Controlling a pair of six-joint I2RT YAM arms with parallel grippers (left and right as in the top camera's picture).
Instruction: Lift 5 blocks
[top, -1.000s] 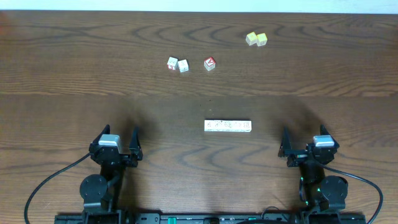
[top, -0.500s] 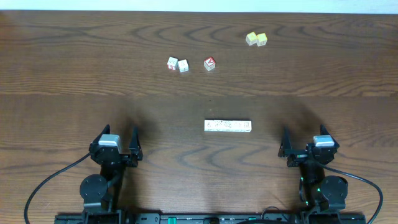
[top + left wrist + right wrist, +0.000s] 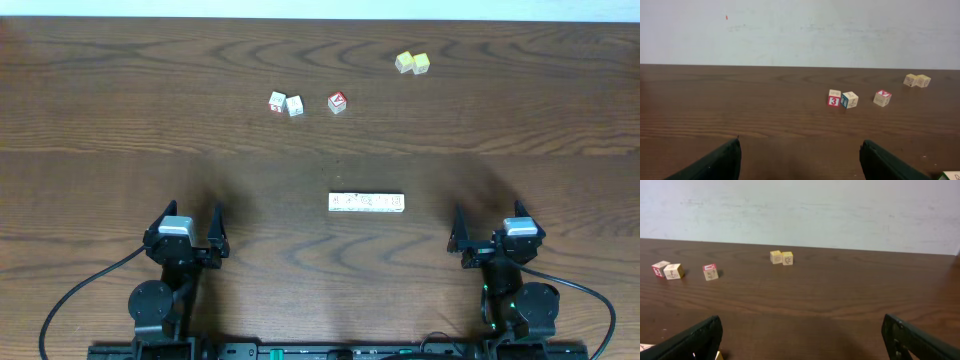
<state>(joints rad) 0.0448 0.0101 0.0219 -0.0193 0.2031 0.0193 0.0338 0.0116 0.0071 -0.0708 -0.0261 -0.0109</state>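
Both arms sit low at the near edge of the wooden table (image 3: 100, 110), and neither holds anything. My left gripper (image 3: 193, 213) has its jaws partly open and empty, and the right gripper (image 3: 487, 213) is open wider and also empty. The five blocks (image 3: 367, 203) lie in one tight row, face to face, between the two grippers, slightly ahead of the fingertips and nearer the right one. Well ahead of the left gripper, two picture cubes (image 3: 286, 103) touch each other, with a red-topped cube (image 3: 337, 101) near them on the right. Two pale yellow cubes (image 3: 412, 62) sit far ahead of the right gripper.
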